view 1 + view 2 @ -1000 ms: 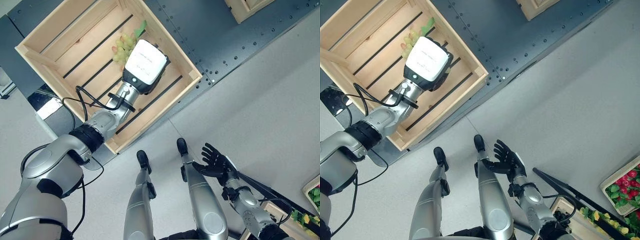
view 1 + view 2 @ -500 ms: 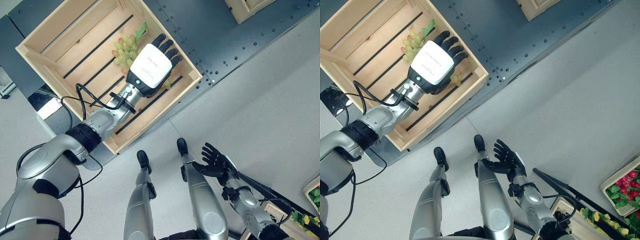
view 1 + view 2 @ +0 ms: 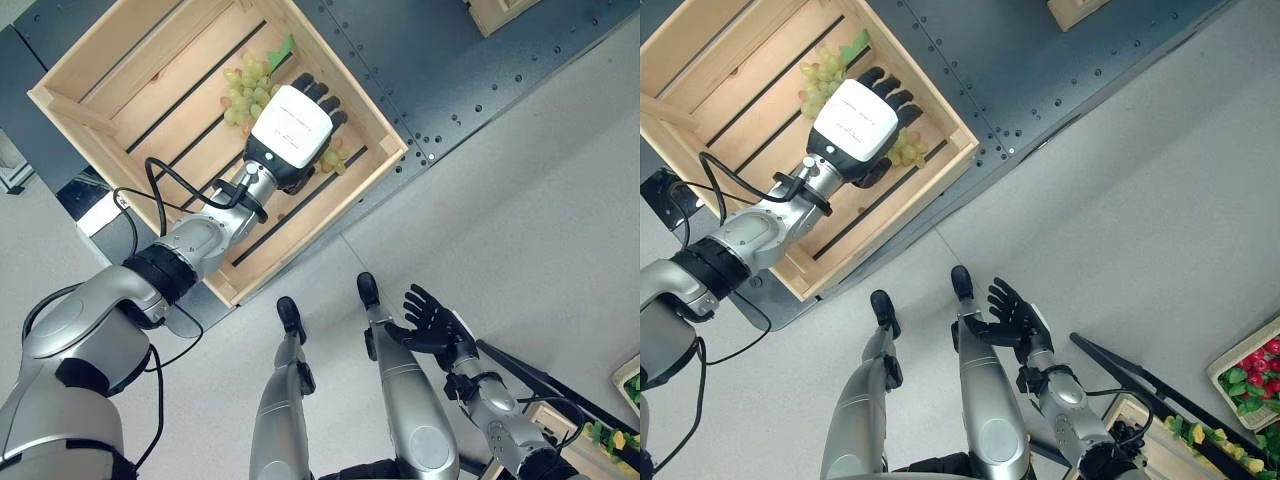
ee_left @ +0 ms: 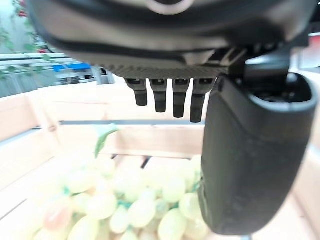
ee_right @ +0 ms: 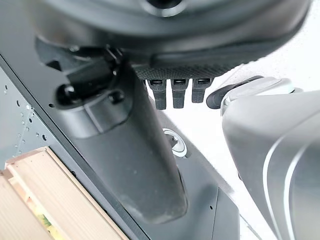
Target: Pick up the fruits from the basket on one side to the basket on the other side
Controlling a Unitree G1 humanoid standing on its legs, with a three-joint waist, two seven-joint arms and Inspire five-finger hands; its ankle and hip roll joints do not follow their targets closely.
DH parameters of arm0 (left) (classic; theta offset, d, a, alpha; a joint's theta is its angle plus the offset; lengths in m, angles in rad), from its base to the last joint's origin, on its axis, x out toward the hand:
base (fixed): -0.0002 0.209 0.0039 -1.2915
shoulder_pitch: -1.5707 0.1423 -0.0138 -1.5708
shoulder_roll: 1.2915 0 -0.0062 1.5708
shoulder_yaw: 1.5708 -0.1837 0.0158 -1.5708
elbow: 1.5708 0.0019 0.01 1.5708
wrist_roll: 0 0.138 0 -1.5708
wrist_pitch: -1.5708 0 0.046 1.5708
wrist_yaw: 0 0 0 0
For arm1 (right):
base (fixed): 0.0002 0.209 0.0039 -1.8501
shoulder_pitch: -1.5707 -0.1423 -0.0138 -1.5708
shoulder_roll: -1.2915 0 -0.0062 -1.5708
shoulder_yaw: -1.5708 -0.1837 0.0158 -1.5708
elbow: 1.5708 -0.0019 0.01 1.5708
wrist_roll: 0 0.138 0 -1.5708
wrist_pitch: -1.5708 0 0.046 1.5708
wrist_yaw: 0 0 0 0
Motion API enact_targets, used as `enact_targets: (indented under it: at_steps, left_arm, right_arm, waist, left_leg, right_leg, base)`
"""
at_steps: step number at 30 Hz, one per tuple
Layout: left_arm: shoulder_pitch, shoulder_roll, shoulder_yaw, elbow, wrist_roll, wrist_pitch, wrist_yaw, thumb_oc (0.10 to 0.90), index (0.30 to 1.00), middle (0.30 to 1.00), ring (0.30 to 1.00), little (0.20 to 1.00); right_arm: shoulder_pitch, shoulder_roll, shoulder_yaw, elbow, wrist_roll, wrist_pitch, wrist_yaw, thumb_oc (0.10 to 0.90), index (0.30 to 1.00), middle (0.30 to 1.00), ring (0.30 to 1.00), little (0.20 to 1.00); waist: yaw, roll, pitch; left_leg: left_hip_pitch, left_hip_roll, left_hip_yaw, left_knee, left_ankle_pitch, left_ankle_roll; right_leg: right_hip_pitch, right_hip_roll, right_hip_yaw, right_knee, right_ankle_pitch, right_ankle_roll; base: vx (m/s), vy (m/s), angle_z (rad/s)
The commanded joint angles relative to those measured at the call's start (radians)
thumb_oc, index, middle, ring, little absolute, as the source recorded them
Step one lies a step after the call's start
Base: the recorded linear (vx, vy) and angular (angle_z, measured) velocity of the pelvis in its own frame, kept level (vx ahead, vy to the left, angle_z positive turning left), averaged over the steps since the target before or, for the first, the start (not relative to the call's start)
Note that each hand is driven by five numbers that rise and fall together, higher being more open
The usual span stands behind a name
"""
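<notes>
Your left hand [image 3: 296, 122] sits over the wooden crate [image 3: 95, 68] on the dark platform [image 3: 420, 60], and its white-backed bulk covers the middle of the grapes [image 3: 243, 92]. You get green grapes showing on both sides of it: one cluster with a leaf toward the crate's far wall, a smaller bit [image 3: 906, 150] by the fingertips near the crate's right wall. The fingers [image 3: 318, 92] are straight and relaxed, not clamped on anything. In the left wrist view the grapes [image 4: 135, 205] lie on the slats just below the hand, fingers [image 4: 167, 97] extended above them, thumb [image 4: 252, 155] beside the cluster; whether it touches, can't tell.

Your right hand [image 3: 1012, 318] hangs low over the grey floor [image 3: 540, 220], fingers spread, released, holding nothing.

In the right eye view you also see a tray of red fruit with green leaves [image 3: 1252, 372] at the right edge, and a second wooden crate's corner [image 3: 1072, 12] at the top.
</notes>
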Motion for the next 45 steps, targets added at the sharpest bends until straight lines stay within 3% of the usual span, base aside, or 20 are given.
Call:
enact_targets:
  at_steps: [1, 14, 21, 28, 32, 38, 45]
  left_arm:
    - [-0.059, 0.030, 0.118, 0.068, 0.036, 0.096, 0.059, 0.800, 0.900, 0.900, 0.900, 0.900]
    - [-0.105, -0.057, 0.099, 0.275, 0.070, 0.176, 0.060, 0.800, 0.900, 0.900, 0.900, 0.900]
    - [-0.096, -0.043, 0.109, 0.222, 0.108, 0.162, 0.064, 0.800, 0.900, 0.900, 0.900, 0.900]
    - [-0.101, -0.017, 0.085, 0.103, 0.233, 0.286, -0.097, 0.800, 0.900, 0.900, 0.900, 0.900]
    - [-0.111, -0.040, 0.062, 0.106, 0.280, 0.299, -0.149, 0.800, 0.900, 0.900, 0.900, 0.900]
    - [-0.130, -0.075, 0.028, 0.181, 0.288, 0.280, -0.144, 0.800, 0.900, 0.900, 0.900, 0.900]
    - [-0.128, -0.161, -0.010, 0.334, 0.315, 0.287, -0.217, 0.800, 0.900, 0.900, 0.900, 0.900]
  right_arm:
    - [0.078, -0.022, -0.066, -0.083, 0.008, -0.067, -0.021, 0.800, 0.900, 0.900, 0.900, 0.900]
    - [0.040, -0.008, -0.027, -0.067, 0.018, -0.061, -0.036, 0.800, 0.900, 0.900, 0.900, 0.900]
    - [0.049, -0.002, -0.023, -0.064, 0.012, -0.069, -0.038, 0.800, 0.900, 0.900, 0.900, 0.900]
    - [0.039, -0.020, -0.039, -0.076, 0.019, -0.054, -0.041, 0.800, 0.900, 0.900, 0.900, 0.900]
    - [0.027, -0.014, -0.035, -0.068, 0.024, -0.053, -0.039, 0.800, 0.900, 0.900, 0.900, 0.900]
    - [0.017, -0.009, -0.022, -0.053, 0.027, -0.059, -0.030, 0.800, 0.900, 0.900, 0.900, 0.900]
    - [-0.009, 0.000, 0.002, -0.023, 0.031, -0.065, -0.025, 0.800, 0.900, 0.900, 0.900, 0.900]
  waist:
    - [-0.027, -0.013, -0.013]
    - [-0.038, -0.035, -0.013]
    - [-0.034, -0.031, -0.013]
    - [-0.028, -0.014, -0.013]
    - [-0.028, -0.022, -0.013]
    - [-0.036, -0.033, -0.013]
    - [-0.052, -0.047, -0.013]
  left_leg:
    - [-0.046, 0.013, -0.020, 0.102, -0.018, 0.018]
    - [-0.064, 0.019, -0.009, 0.124, -0.022, 0.017]
    - [-0.059, 0.018, -0.008, 0.113, -0.021, 0.016]
    - [-0.059, 0.012, -0.015, 0.107, -0.021, 0.017]
    - [-0.066, 0.012, -0.019, 0.111, -0.023, 0.018]
    - [-0.064, 0.017, -0.012, 0.111, -0.024, 0.017]
    - [-0.061, 0.025, -0.001, 0.117, -0.024, 0.012]
  right_leg:
    - [0.098, 0.012, -0.012, -0.151, 0.114, -0.040]
    - [0.079, 0.015, -0.010, -0.137, 0.121, -0.038]
    - [0.085, 0.013, -0.007, -0.148, 0.122, -0.038]
    - [0.082, 0.012, -0.014, -0.144, 0.114, -0.040]
    - [0.079, 0.013, -0.018, -0.142, 0.115, -0.040]
    - [0.082, 0.015, -0.019, -0.147, 0.118, -0.038]
    - [0.086, 0.018, -0.015, -0.146, 0.119, -0.039]
  base:
    - [-0.01, -0.025, 0.06]
    - [0.00, -0.004, 0.02]
    - [0.00, 0.000, 0.00]
    - [0.00, 0.005, 0.00]
    - [0.00, -0.009, 0.00]
    - [0.00, 0.000, 0.00]
    - [0.00, 0.000, 0.00]
